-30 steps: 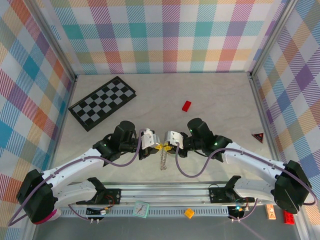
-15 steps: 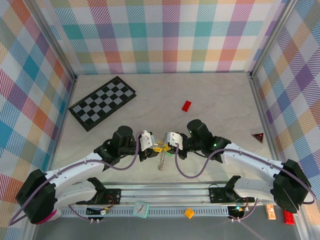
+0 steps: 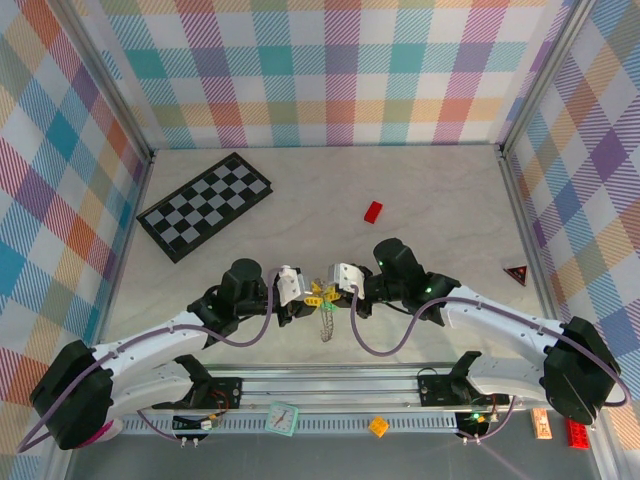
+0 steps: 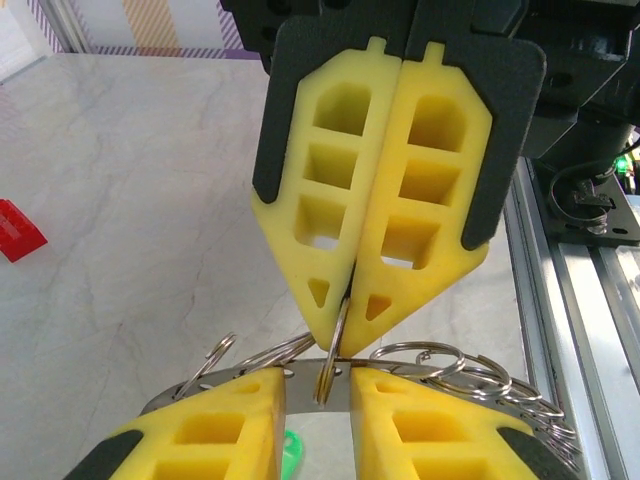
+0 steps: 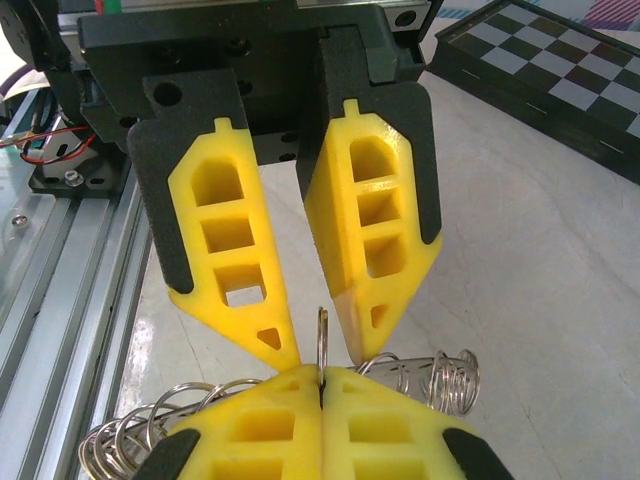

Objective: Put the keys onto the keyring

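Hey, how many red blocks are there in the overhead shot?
2. One red block lies on the table, right of the chequerboard; the other red block sits at the near right corner, nearer than the rail. More may be hidden.

Polished, glossy metal wire forms the keyring point(image 4: 470, 375). The gripper pads point(image 4: 430, 282) are matt yellow plastic on matt black backing. The table point(image 4: 130, 200) is smooth, marble-patterned, with a faint sheen.
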### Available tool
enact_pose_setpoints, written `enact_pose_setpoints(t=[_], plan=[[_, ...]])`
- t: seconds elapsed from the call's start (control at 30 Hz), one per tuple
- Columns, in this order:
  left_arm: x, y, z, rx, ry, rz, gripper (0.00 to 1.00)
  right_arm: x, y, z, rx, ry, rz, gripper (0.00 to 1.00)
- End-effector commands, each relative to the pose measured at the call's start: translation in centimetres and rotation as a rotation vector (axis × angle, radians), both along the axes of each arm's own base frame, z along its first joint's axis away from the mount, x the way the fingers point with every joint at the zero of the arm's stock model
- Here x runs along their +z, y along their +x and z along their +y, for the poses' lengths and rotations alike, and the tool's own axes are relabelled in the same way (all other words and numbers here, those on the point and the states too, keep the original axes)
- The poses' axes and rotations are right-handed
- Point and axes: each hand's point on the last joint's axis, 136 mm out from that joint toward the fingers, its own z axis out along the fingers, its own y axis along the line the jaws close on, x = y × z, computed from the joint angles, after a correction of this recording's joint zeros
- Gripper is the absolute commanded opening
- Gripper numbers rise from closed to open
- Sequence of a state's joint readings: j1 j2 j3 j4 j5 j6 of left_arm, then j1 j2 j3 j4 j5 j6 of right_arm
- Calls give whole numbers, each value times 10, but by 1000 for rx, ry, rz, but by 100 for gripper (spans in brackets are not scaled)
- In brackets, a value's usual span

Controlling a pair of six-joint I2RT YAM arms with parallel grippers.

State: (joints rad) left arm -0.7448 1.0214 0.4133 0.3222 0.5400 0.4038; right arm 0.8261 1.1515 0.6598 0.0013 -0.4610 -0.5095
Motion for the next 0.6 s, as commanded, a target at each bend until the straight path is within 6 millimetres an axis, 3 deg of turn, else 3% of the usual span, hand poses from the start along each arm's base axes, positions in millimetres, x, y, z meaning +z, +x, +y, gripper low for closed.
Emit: enact_pose_setpoints(t=[0.0,0.57], plan=[[12,-4,-1,-15,-45,-39,23,4,-9,4,58,26,13,0],[19,-3,-7,-39,-66,-48,7,5,-18,13,131,37,81,0]])
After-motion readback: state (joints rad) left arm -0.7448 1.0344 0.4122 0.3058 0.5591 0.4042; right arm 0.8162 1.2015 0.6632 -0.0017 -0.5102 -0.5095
